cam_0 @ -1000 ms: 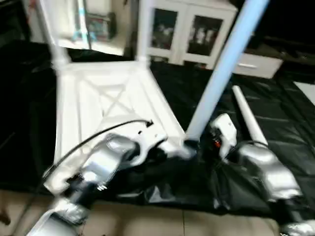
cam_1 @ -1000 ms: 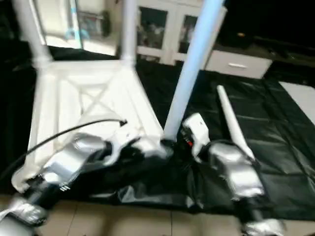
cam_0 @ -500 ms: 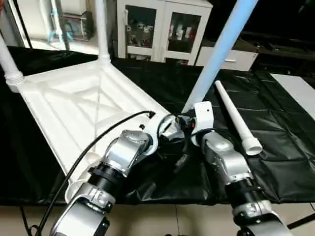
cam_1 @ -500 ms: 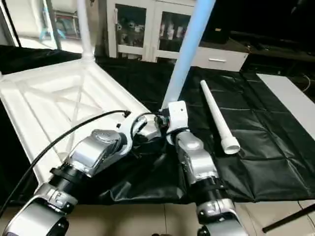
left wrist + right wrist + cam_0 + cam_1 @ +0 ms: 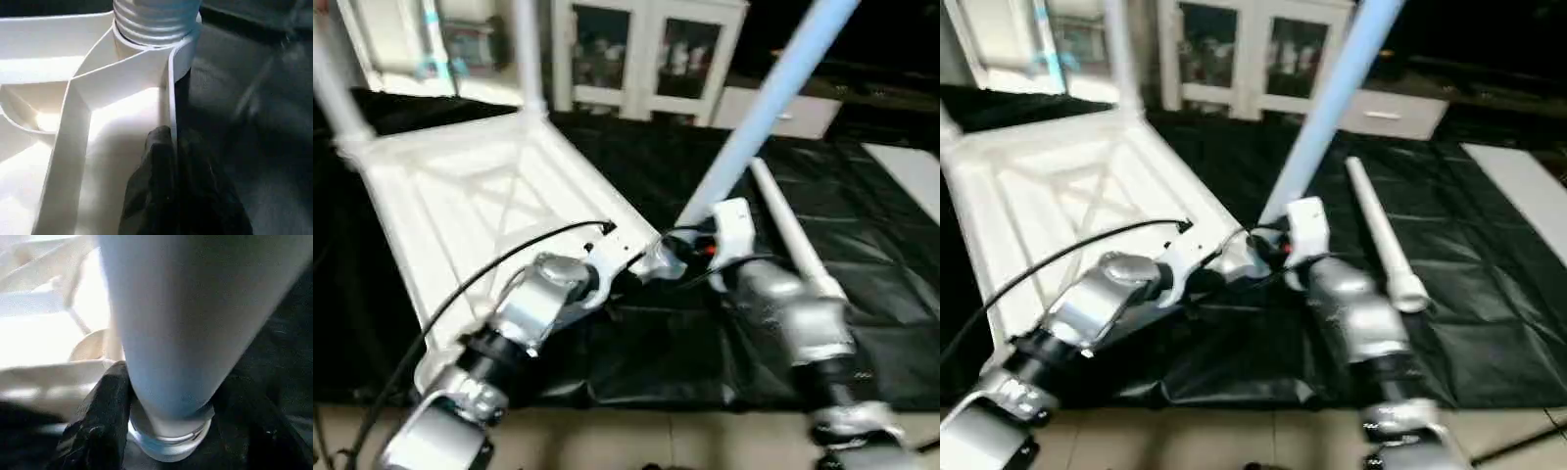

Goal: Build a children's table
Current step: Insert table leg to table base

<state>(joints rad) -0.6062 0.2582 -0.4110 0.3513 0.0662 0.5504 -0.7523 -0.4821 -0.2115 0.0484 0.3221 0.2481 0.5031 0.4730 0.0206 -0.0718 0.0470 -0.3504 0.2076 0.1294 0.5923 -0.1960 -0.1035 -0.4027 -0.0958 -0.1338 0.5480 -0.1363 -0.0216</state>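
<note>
The children's table top point(image 5: 460, 196) lies upside down on the black sheet, X-ribs up. Two white legs point(image 5: 529, 59) stand in its far corners. A third leg point(image 5: 764, 98), bluish in this light, rises tilted to the upper right from the near right corner socket. My right gripper point(image 5: 700, 240) is shut around its base; in the right wrist view the leg point(image 5: 186, 323) sits between the black fingers point(image 5: 105, 426). My left gripper point(image 5: 173, 142) is shut on the top's rim point(image 5: 171, 88) just beside that socket. A fourth leg point(image 5: 793, 235) lies loose on the sheet to the right.
A black sheet point(image 5: 862, 323) covers the work surface, and its front edge meets pale floor point(image 5: 656, 441). A white cabinet with glass doors point(image 5: 646, 49) stands behind. A black cable point(image 5: 509, 255) runs along my left forearm.
The camera has shifted, so the whole picture has moved. Both grippers stay at the near right corner, and the tilted leg keeps its lean.
</note>
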